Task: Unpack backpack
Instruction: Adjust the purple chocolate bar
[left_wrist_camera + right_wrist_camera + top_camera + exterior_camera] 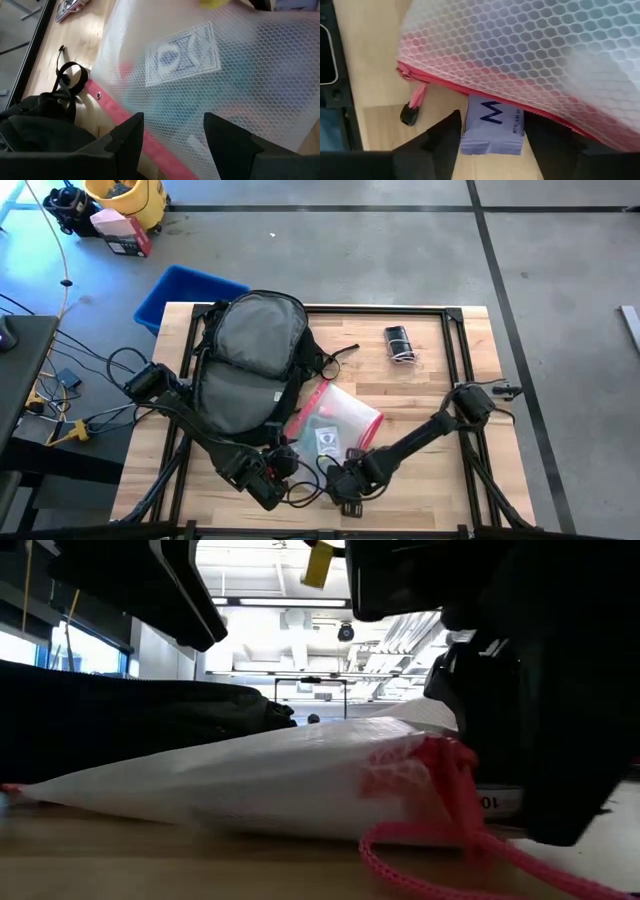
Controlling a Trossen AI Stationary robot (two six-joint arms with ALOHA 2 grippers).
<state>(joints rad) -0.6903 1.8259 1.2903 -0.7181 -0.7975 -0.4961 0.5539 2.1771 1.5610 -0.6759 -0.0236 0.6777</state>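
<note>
The black backpack (250, 355) lies on the table's left half with its grey inner lining up. To its right lies a clear, pink-edged zip pouch (335, 420), flat on the wood. A small lavender packet (492, 129) sticks out from under the pouch's pink zip edge (445, 86). My right gripper (492, 145) points down at the pouch's near edge, with one finger on each side of that packet. My left gripper (172, 142) stands open at the pouch's near left corner. The mesh pouch (200, 65) lies beyond its fingers and the backpack (35, 125) is beside them. My right gripper comes from above with its fingers (447, 140) close against the lavender packet's two long sides (466, 131). I cannot tell whether they touch it. The packet lies flat on the table, its far end under the pouch.
A small dark item with a white cable (398, 343) lies at the far right. A black frame rail (455, 360) runs along the table's right side. A blue bin (185, 292) stands past the far left corner. The pouch's pink cord (440, 860) trails on the wood.
</note>
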